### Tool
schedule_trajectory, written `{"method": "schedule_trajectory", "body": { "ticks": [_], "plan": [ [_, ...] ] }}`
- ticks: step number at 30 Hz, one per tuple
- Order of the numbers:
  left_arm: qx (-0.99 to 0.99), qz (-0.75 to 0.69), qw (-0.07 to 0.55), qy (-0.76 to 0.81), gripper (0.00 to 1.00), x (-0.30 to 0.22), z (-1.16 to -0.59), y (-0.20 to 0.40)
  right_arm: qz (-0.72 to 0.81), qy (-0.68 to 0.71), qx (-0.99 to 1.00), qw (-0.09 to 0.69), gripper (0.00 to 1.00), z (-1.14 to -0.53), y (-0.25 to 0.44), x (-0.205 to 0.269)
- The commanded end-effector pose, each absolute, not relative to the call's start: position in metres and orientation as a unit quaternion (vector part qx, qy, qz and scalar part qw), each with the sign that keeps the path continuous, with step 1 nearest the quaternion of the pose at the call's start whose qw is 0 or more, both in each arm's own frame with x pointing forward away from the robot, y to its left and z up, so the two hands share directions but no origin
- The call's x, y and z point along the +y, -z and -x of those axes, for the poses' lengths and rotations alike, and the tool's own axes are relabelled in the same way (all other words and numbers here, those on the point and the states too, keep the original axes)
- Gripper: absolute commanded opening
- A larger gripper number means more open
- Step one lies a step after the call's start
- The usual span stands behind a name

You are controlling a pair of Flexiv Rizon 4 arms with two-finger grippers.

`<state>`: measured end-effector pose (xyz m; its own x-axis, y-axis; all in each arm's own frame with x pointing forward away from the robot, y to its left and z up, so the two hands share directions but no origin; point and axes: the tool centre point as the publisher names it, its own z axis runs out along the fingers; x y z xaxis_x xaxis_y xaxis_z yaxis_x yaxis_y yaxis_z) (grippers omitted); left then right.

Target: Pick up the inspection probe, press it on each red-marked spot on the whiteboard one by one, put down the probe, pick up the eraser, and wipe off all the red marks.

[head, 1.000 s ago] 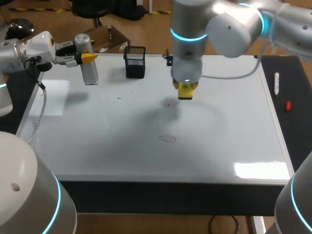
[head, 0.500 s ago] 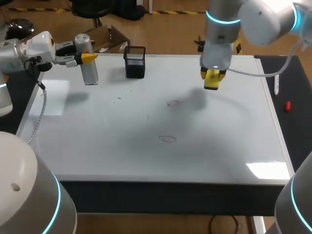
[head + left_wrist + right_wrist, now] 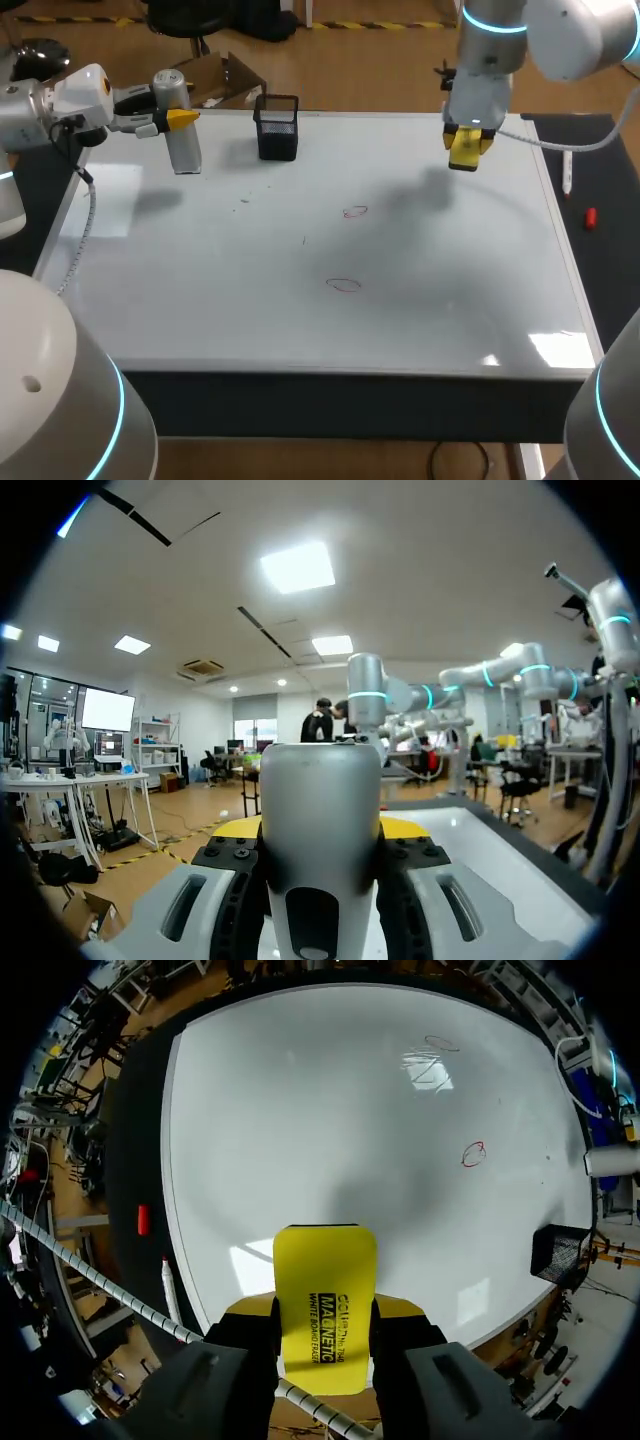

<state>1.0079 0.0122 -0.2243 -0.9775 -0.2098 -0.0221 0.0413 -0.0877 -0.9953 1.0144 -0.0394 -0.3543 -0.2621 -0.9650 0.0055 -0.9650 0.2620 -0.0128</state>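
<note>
Head view first: where is the inspection probe (image 3: 181,140)?

— In the left gripper (image 3: 178,118), over the far left corner of the whiteboard (image 3: 200,290). It is a grey cylinder held upright, with the yellow tips closed on it from both sides. The left wrist view shows the same thing close up: the probe fills the space between the two fingers.

— Is its lower end on the board?

— No, it is held above the board.

— And the marks?

— The far red mark (image 3: 354,212) lies near the middle of the board. The near red mark (image 3: 344,285) lies closer to the front edge, a touch to the left of the first. Both are thin red loops, and both are well apart from the probe.

— What about the right gripper (image 3: 468,148)?

— It grips the yellow eraser (image 3: 325,1295), a flat pad clamped between its fingers (the right wrist view shows this plainly). It hangs above the far right part of the board, clear of the surface and well apart from both marks.

— Anything else on the table?

— A black mesh pen cup (image 3: 277,127) stands at the far edge, just right of the probe. On the dark strip along the board's right side lie a white marker (image 3: 567,170) and a small red piece (image 3: 590,218).
</note>
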Motion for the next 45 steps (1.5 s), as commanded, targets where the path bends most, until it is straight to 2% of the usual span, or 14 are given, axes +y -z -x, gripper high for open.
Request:
{"method": "schedule_trajectory", "body": {
  "ticks": [1, 18, 45],
  "plan": [
    [0.670, 0.063, 0.087, 0.734, 0.00, 0.012, -1.006, 0.223, 0.607, 0.001, 0.795, -0.004, 0.00, -1.025, 0.356, -0.051],
    [0.670, 0.063, 0.087, 0.734, 0.00, 0.012, -1.006, 0.223, 0.595, -0.013, 0.803, -0.024, 0.00, -1.036, 0.367, -0.079],
    [0.670, 0.063, 0.087, 0.734, 0.00, 0.012, -1.006, 0.223, 0.593, -0.011, 0.804, -0.024, 0.00, -1.035, 0.367, -0.079]
  ]
}}
